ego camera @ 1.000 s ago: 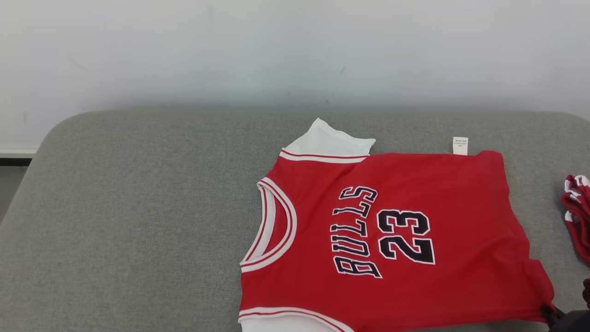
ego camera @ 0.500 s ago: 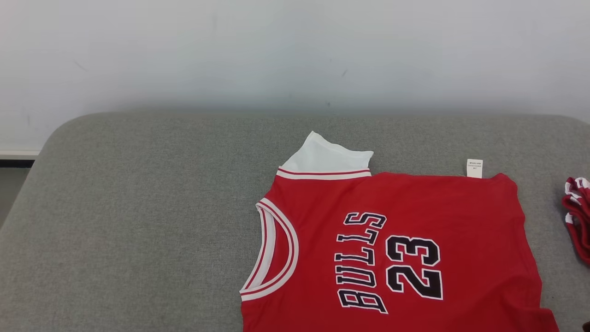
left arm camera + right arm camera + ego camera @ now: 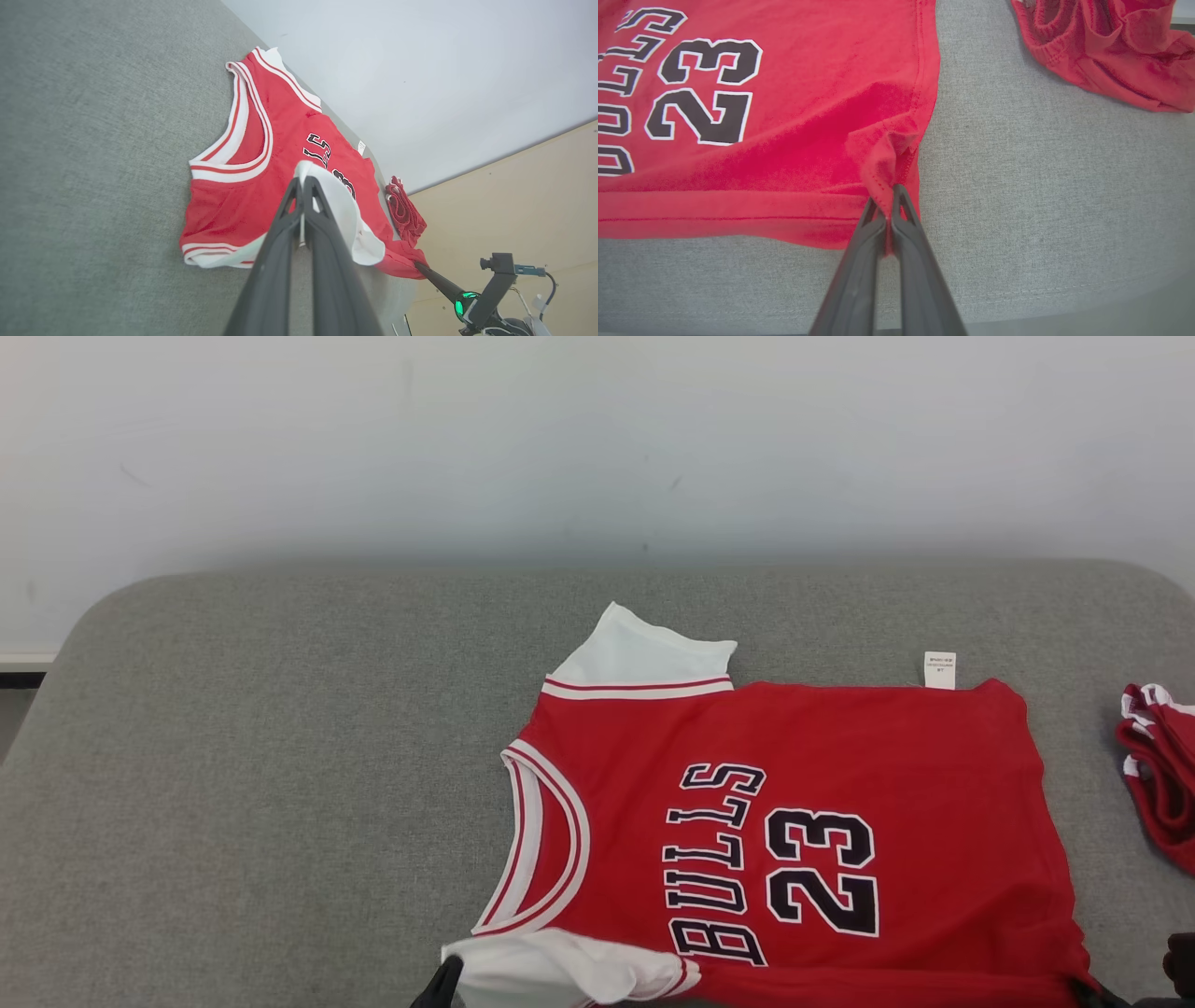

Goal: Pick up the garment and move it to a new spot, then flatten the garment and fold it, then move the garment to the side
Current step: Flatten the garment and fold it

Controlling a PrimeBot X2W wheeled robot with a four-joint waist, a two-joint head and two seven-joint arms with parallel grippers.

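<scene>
Three cameras on one garment [image 3: 794, 756]: one high and wide, two low and close.

The head view looks forward and down from above the near edge of the grey cushion [image 3: 280, 756], with the garment at its 4 o'clock and the wall [image 3: 560, 429] at 12. The left wrist view rides behind the left gripper [image 3: 301, 179], rolled sideways and low over the cushion, sighting along the garment toward the red bundle [image 3: 405, 212] at 4 o'clock. The right wrist view sits closest, behind the right gripper [image 3: 889, 193], facing the hem corner, the bundle at 2 o'clock. All three views share the garment and the bundle.
</scene>
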